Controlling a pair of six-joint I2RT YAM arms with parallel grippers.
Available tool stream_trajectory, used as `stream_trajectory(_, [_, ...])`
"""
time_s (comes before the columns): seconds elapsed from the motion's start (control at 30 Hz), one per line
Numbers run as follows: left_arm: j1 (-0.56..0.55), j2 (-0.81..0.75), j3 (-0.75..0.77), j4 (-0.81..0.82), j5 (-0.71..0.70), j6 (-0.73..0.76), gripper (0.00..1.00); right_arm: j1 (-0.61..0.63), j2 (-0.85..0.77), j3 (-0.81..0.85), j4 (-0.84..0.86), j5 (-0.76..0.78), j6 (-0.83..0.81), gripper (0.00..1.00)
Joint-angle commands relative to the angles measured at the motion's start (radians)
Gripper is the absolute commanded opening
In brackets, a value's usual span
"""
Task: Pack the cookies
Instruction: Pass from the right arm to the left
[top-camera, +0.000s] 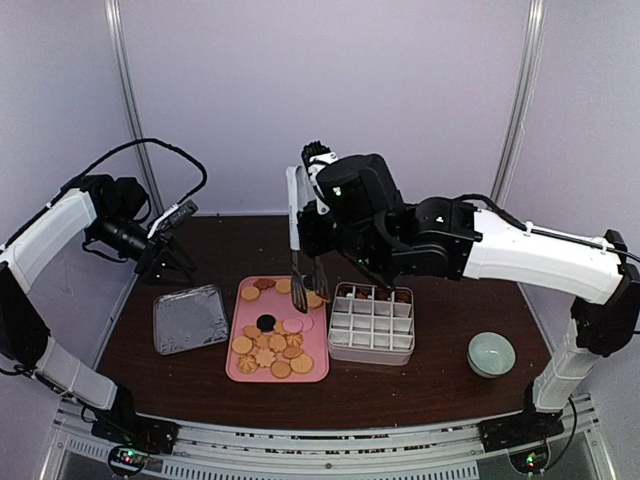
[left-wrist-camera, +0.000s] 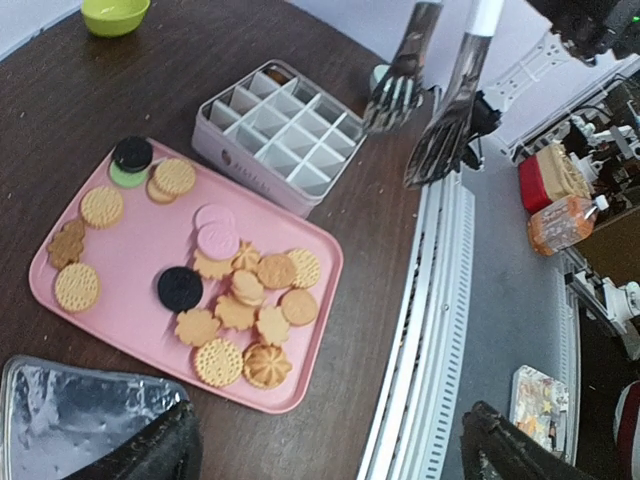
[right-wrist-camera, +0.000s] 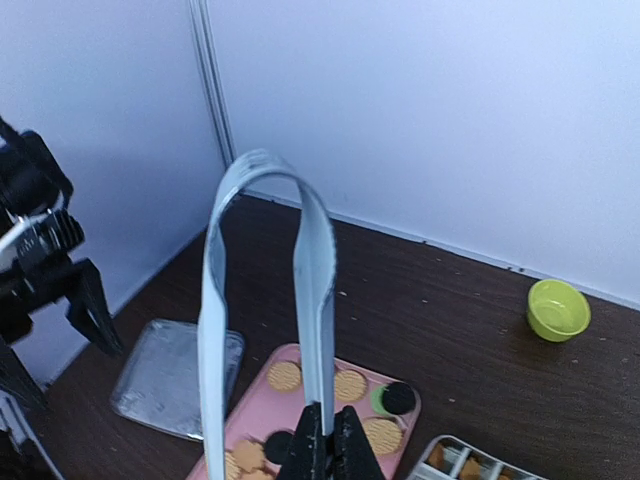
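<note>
**Top view.** One dark table (top-camera: 440, 390).
- One pink tray (top-camera: 234, 372), holding the loose cookies (top-camera: 272, 352), some overlapping.
- One white divided box (top-camera: 372, 350) just right of the tray. Brown pieces show in its far row, and the other cells look bare.
- One silver tray (top-camera: 190, 320) left of the pink one, with nothing in it.
- One pale green bowl (top-camera: 492, 354) at the right, well apart from the box.
- One pair of metal tongs (top-camera: 308, 272), hanging tips-down over the far edge of the pink tray, clamped in the right gripper (top-camera: 308, 243).
- The left gripper (top-camera: 170, 255) hovers beyond the silver tray.

**Left wrist view.** About twenty cookies lie on the pink tray:
- two black;
- two pink, overlapping;
- one green, under a black one;
- one brown flower;
- the rest tan, either round or flower-shaped.

The box cells visible here are bare. The two tong tips hang above its far side. The left gripper's fingers (left-wrist-camera: 150, 455) stand wide apart, holding nothing.

**Right wrist view.** The black fingers (right-wrist-camera: 345, 450) pinch only one tong arm below the loop. Tan pieces sit in the box's corner cells.
</note>
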Motion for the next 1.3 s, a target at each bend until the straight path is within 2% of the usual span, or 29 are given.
stream_trajectory(0.0, [-0.031, -0.026, 0.049, -0.016, 0.171, 0.04, 0.9, -0.027, 0.057, 0.017, 0.252, -0.18, 0.156, 0.0])
stream_trajectory(0.17, [-0.098, -0.003, 0.064, -0.018, 0.237, 0.039, 0.82, -0.029, 0.12, 0.058, 0.365, -0.236, 0.211, 0.0])
stream_trajectory(0.27, [-0.124, 0.017, 0.064, -0.021, 0.25, 0.041, 0.73, -0.033, 0.141, 0.056, 0.434, -0.248, 0.235, 0.0])
stream_trajectory(0.67, [-0.162, 0.077, 0.064, -0.176, 0.311, 0.193, 0.47, -0.047, 0.179, 0.043, 0.596, -0.308, 0.271, 0.0])
stream_trajectory(0.77, [-0.164, 0.087, 0.071, -0.214, 0.318, 0.23, 0.32, -0.048, 0.183, 0.032, 0.615, -0.308, 0.27, 0.0])
stream_trajectory(0.87, [-0.162, 0.093, 0.083, -0.238, 0.309, 0.247, 0.0, -0.048, 0.177, 0.011, 0.635, -0.326, 0.271, 0.0])
stream_trajectory(0.93, [-0.164, 0.09, 0.084, -0.238, 0.301, 0.247, 0.0, -0.054, 0.166, -0.009, 0.647, -0.357, 0.273, 0.0])
stream_trajectory(1.0, [-0.163, 0.088, 0.085, -0.238, 0.292, 0.246, 0.0, -0.069, 0.146, -0.037, 0.651, -0.405, 0.283, 0.11])
stream_trajectory(1.03, [-0.163, 0.086, 0.086, -0.236, 0.286, 0.246, 0.0, -0.078, 0.129, -0.074, 0.662, -0.434, 0.291, 0.22])
stream_trajectory(1.13, [-0.164, 0.086, 0.086, -0.232, 0.276, 0.244, 0.0, -0.125, 0.07, -0.19, 0.734, -0.61, 0.319, 0.65])
stream_trajectory(1.17, [-0.164, 0.086, 0.087, -0.227, 0.272, 0.239, 0.0, -0.144, 0.055, -0.217, 0.745, -0.674, 0.327, 0.73])
stream_trajectory(1.27, [-0.164, 0.087, 0.085, -0.203, 0.256, 0.213, 0.0, -0.195, 0.018, -0.292, 0.774, -0.842, 0.345, 0.83])
